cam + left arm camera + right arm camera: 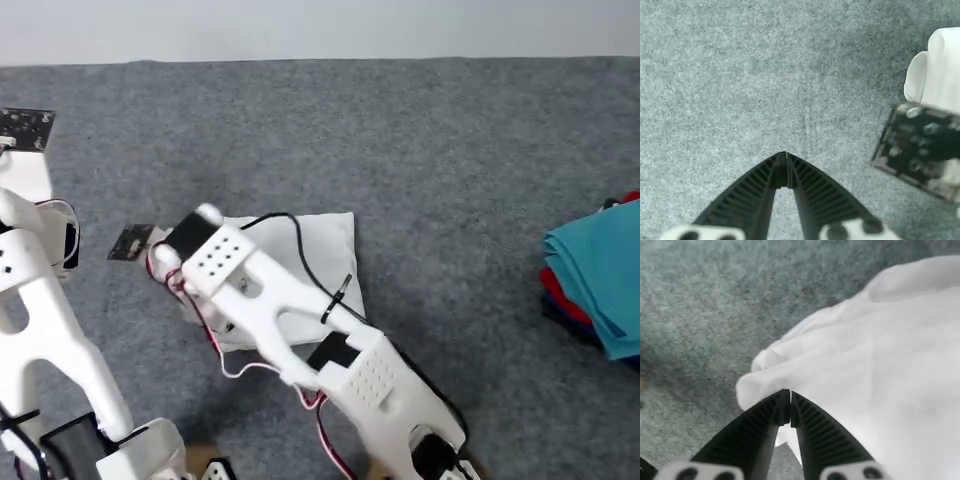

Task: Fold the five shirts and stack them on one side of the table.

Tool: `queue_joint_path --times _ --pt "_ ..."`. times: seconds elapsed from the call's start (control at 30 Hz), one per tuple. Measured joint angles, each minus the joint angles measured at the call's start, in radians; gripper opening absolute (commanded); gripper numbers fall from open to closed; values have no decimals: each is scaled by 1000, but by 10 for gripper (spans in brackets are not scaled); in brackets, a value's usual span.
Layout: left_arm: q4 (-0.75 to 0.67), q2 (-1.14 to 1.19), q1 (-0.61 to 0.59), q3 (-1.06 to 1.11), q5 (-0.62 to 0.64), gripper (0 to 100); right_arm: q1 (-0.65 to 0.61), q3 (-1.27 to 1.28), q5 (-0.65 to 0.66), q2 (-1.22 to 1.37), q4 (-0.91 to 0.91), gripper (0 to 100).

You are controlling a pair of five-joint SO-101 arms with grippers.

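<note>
From up high we see a grey table cover (450,130). A white shirt (310,245) lies on it near the middle, a little toward 8 o'clock, and it looks folded into a flat block. At 3 o'clock, right at the table's edge, sits a stack of folded shirts (600,290). It has a teal shirt (605,265) on top, a red shirt (560,293) under it and a dark blue shirt (560,318) below that. The stack is well apart from the white shirt. The right arm (300,320) comes in from 6 o'clock and lies over the white shirt, with its end above the shirt's 9 o'clock side. The left arm (40,300) stands at 8 o'clock, beside the shirt but not on it.

From the left wrist we see the left gripper (786,156) above bare grey cover. Its jaws are pressed together with nothing between them. Near it is a small circuit board (920,150) on the other arm.

From the right wrist we see the right gripper (790,394). Its jaws are together too, and the tips sit at a bunched edge of the white shirt. We cannot tell if any cloth is pinched between them
</note>
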Motion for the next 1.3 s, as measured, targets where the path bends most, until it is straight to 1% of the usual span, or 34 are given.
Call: queue_joint_path --times 0.07,0.23,0.43,0.5,0.63,0.7,0.73,0.8,0.87,1.13,1.2,1.3 --pt "0 0 0 0 0 3 25 0 -12 -60 0 10" --pt "0 0 0 0 0 3 137 21 -121 -195 0 10" --pt "0 0 0 0 0 3 288 226 -161 -315 0 20" --pt "0 0 0 0 0 3 336 262 -170 -342 0 69" --pt "0 0 0 0 0 3 411 272 -252 -364 0 256" --pt "0 0 0 0 0 3 425 278 -316 -364 0 311" --pt "0 0 0 0 0 3 428 278 -356 -364 0 322" --pt "0 0 0 0 0 3 427 278 -422 -348 2 325" --pt "0 0 0 6 0 3 423 278 -456 -307 -3 325" --pt "0 0 0 12 0 3 431 278 -476 -149 -101 323" --pt "0 0 0 12 0 3 430 278 -476 -112 -130 299" --pt "0 0 0 12 0 3 428 278 -477 -61 -167 221"
